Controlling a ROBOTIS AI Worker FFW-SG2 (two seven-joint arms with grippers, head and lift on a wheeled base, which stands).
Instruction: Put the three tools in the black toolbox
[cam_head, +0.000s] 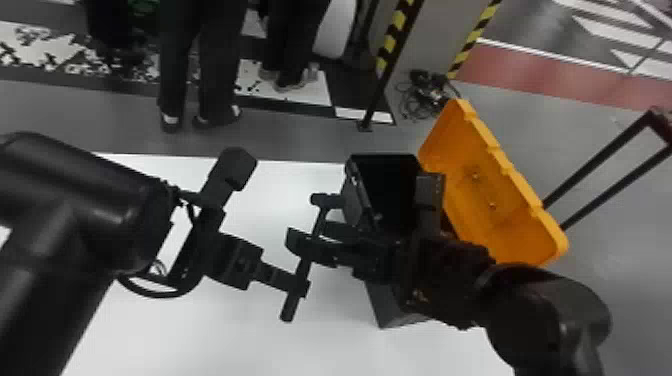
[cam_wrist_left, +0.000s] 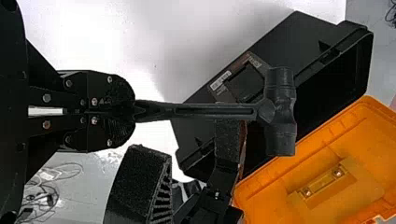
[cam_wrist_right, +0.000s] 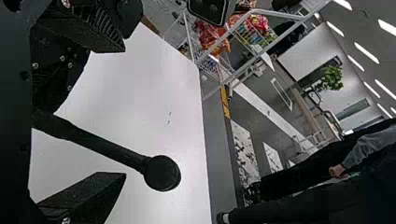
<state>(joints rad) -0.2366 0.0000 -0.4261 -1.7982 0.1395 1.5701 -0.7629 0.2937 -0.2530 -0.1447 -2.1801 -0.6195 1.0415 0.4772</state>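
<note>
My left gripper (cam_head: 301, 285), over the white table, is shut on the handle of a black hammer (cam_head: 327, 201), whose head is near the toolbox wall. In the left wrist view the left gripper (cam_wrist_left: 133, 112) grips the handle end, and the hammer head (cam_wrist_left: 280, 112) overlaps the black toolbox (cam_wrist_left: 280, 51). My right gripper (cam_head: 314, 237) stands open around the middle of the handle. In the right wrist view the hammer (cam_wrist_right: 107, 147) lies between the spread fingers of the right gripper (cam_wrist_right: 122, 111). The black toolbox (cam_head: 356, 197) is open; its inside is too dark to make out.
The toolbox's orange lid (cam_head: 492, 200) leans open on the right, with a black pull handle (cam_head: 605, 160) beyond it. The white table (cam_head: 225, 345) lies beneath both arms. A striped post (cam_head: 387, 60) and cables (cam_head: 425, 95) are on the floor behind.
</note>
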